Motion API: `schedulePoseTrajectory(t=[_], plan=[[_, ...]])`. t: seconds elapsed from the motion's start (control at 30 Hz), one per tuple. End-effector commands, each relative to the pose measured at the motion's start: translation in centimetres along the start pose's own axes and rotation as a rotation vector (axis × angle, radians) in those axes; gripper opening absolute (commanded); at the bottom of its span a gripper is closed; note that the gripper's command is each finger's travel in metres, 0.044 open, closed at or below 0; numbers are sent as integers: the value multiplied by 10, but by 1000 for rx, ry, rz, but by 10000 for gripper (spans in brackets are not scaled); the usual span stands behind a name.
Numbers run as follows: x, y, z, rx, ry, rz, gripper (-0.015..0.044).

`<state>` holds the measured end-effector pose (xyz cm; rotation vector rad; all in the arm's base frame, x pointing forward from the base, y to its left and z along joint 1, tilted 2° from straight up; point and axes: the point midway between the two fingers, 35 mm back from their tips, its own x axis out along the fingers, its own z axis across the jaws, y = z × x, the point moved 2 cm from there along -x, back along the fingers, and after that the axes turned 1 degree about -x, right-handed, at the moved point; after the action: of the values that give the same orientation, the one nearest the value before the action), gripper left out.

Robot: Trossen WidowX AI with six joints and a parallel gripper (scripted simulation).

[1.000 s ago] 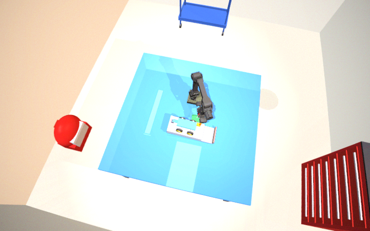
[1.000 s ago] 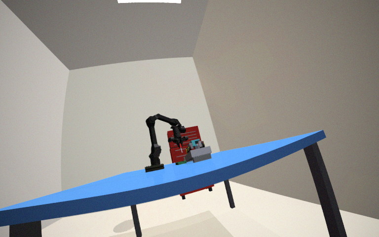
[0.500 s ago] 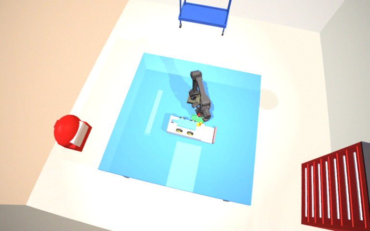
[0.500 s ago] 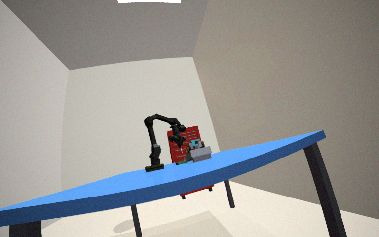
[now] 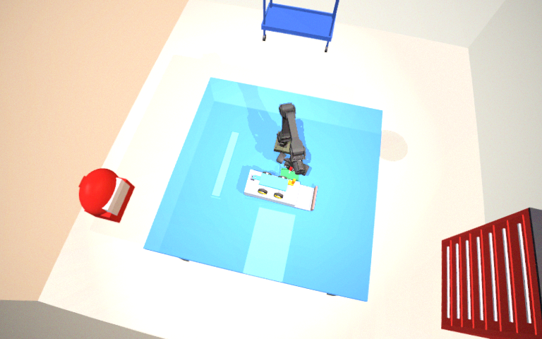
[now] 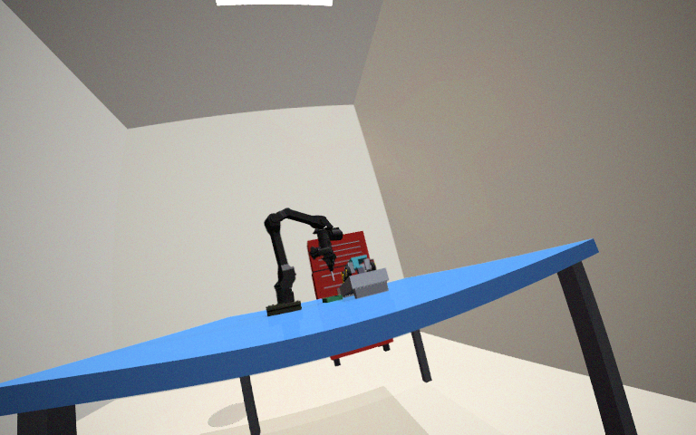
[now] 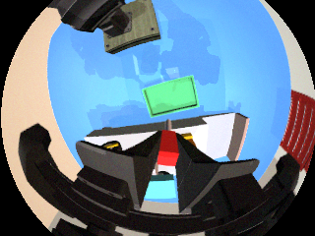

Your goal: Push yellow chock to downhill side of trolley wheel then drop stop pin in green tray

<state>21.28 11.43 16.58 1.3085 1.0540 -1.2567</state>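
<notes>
My gripper (image 5: 291, 168) (image 6: 332, 268) (image 7: 168, 143) is shut on the red-headed stop pin. The pin's red head (image 7: 168, 148) is between the fingertips, and its thin shaft (image 6: 333, 276) hangs below them in the exterior view, clear of the ramp. The green tray (image 5: 289, 174) (image 6: 332, 298) (image 7: 172, 96) lies close beside the ramp, near and below the held pin. The teal trolley (image 5: 272, 181) (image 6: 358, 261) (image 7: 160, 190) stands on the ramp. The yellow chock (image 5: 293, 182) (image 7: 188, 140), with its orange handle, is at the trolley's downhill end, by a tray-side wheel; contact is too small to tell.
The pale ramp (image 5: 304, 197) (image 6: 370, 284) (image 7: 217, 129) has a raised brownish end board (image 5: 314, 198) (image 7: 239, 132) at its downhill end. The arm's base plate (image 5: 281, 147) (image 6: 283, 308) (image 7: 140, 29) stands on the blue table beyond the tray.
</notes>
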Motion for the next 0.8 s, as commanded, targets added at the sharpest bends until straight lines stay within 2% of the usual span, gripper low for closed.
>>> schedulePoseTrajectory(t=[0.0, 0.33, 0.77], plan=[[0, 0, 0, -99, 21, -11, 0], [-1, 2, 3, -380, 72, -26, 0], [12, -16, 6, -385, 72, -28, 0]])
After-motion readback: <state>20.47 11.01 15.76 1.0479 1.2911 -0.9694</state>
